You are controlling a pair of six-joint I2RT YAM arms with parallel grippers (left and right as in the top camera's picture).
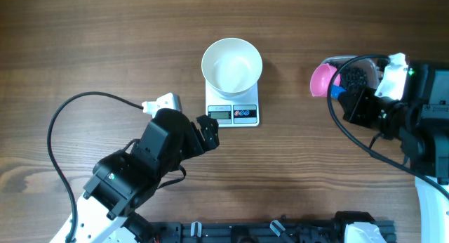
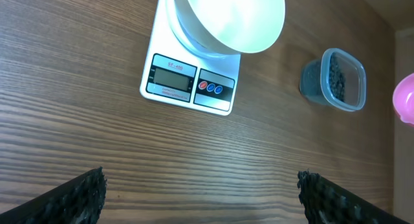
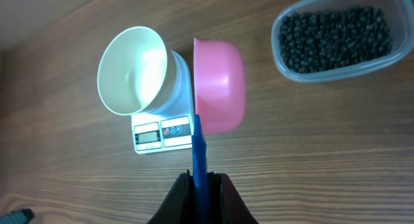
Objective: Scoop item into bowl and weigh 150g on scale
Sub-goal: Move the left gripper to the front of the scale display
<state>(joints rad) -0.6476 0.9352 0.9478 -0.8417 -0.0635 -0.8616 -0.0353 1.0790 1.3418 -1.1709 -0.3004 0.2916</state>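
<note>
The left pincer (image 2: pixel 200 199) hangs released over the bare wooden surface (image 2: pixel 77 120) on the display side of the scale (image 2: pixel 169 54). Its two black ridged fingers (image 2: pixel 77 197) are spread wide, holding and touching nothing. In the overhead view it sits just off the scale's front left corner. The right pincer (image 3: pixel 203 187) is clenched on the blue handle (image 3: pixel 199 153) of a pink scoop (image 3: pixel 220 81), with both black fingers pressed flat against the handle's sides. The scoop is held in the air to the right of the scale, between it and a clear tub (image 3: pixel 281 59). The scale is white and rectangular, and its grey display (image 2: pixel 171 80) faces the robot. Next to the display are three small round buttons (image 2: pixel 210 88), one red and two blue. A short line of lettering sits above the display, and more runs beneath the buttons, but both are too small to read, and the display's figures cannot be made out. The white bowl (image 2: pixel 233 20) stands upright on the scale's platform, behind the display, and overhangs the platform's edges; its inside shows plain white. The clear tub, rectangular with rounded corners, stands well to the right of the scale. It holds the black beans (image 3: pixel 333 33) in one dark layer across its bottom. In the overhead view the right arm covers a small part of the tub.
</note>
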